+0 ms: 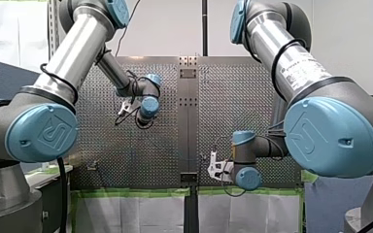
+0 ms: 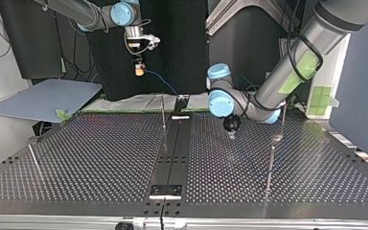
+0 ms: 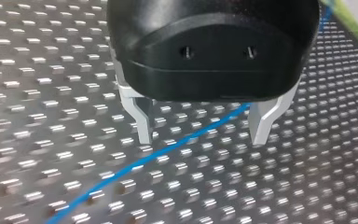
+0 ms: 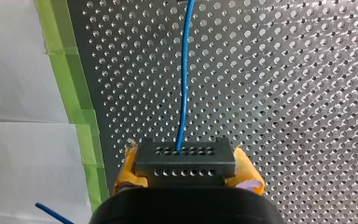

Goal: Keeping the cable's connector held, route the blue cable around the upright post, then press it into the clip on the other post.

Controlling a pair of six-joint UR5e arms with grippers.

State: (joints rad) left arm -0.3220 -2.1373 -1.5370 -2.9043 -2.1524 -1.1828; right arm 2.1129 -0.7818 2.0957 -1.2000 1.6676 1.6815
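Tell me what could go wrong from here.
1. My left gripper is open astride the blue cable, which crosses the gap at a slant; closing might pinch it askew or miss.
2. My right gripper holds only the connector; a hard pull while routing might tug it loose.

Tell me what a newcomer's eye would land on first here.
The blue cable stands out, crossing the perforated table between my left gripper's open metal fingers in the left wrist view. In the right wrist view, my right gripper clamps the dark connector between yellow pads, the cable leading away ahead of it.
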